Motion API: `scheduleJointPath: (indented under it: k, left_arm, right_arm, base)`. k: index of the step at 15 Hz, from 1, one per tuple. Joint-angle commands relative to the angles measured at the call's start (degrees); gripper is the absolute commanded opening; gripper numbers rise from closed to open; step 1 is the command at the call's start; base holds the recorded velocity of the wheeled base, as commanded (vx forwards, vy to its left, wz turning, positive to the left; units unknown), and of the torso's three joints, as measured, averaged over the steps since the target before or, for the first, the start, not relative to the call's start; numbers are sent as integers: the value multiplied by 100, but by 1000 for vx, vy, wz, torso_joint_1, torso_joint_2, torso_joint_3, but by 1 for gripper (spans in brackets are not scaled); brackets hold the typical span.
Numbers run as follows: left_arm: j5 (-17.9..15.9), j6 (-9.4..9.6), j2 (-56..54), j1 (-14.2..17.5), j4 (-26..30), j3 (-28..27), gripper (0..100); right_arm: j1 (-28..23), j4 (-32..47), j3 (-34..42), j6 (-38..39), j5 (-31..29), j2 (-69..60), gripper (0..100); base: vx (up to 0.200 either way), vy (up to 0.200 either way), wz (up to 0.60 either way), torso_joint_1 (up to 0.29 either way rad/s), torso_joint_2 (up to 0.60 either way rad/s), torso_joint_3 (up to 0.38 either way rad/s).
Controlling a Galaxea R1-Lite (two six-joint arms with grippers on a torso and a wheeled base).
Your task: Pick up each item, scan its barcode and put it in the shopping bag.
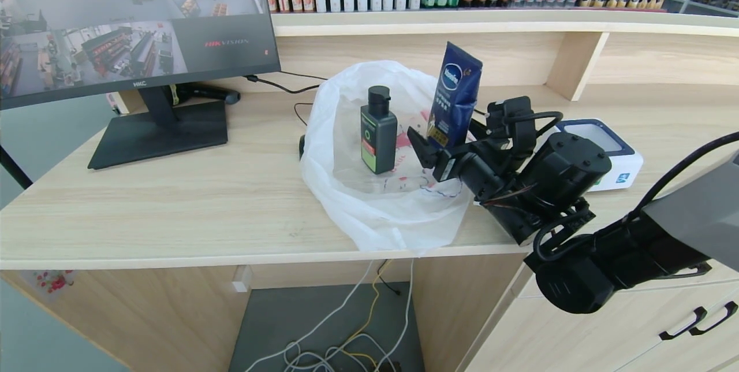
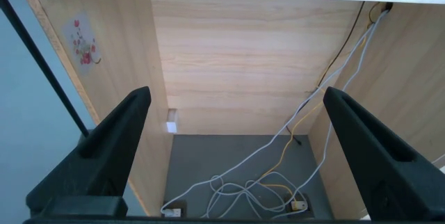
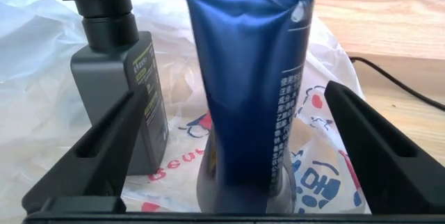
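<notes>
A white plastic shopping bag (image 1: 346,204) lies open on the wooden counter (image 1: 173,204). Inside it a dark grey pump bottle (image 1: 378,135) (image 3: 122,99) stands upright. Beside it a blue tube (image 1: 456,92) (image 3: 250,85) stands on its cap, on the bag. My right gripper (image 1: 447,142) (image 3: 233,99) is open, with one finger on each side of the tube's lower part and gaps on both sides. My left gripper (image 2: 236,95) is open and holds nothing, down in front of the counter's underside, facing loose cables (image 2: 264,182).
A white and blue scanner box (image 1: 606,152) sits on the counter right of the bag, partly behind my right arm. A monitor (image 1: 133,19) on a black stand occupies the left rear, with a black handheld device (image 1: 208,93) behind it. Bottles line the raised back shelf (image 1: 462,17).
</notes>
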Motion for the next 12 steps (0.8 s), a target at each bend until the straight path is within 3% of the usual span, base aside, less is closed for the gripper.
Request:
scheduleJointPath:
  k: [1,9,12]
  left_arm:
    - [0,0,-2,2,1,0,100]
    - [0,0,-2,2,1,0,100]
    - [0,9,-2,2,1,0,100]
  right_arm:
    - [33,-11,1,7,-7,-17,100]
    - [25,-11,238,-98,11,-395,100]
    - [25,-11,924,-98,2,-1054,100]
  base:
    - [0,0,0,0,0,0]
    - [0,0,0,0,0,0]
    - [0,0,0,0,0,0]
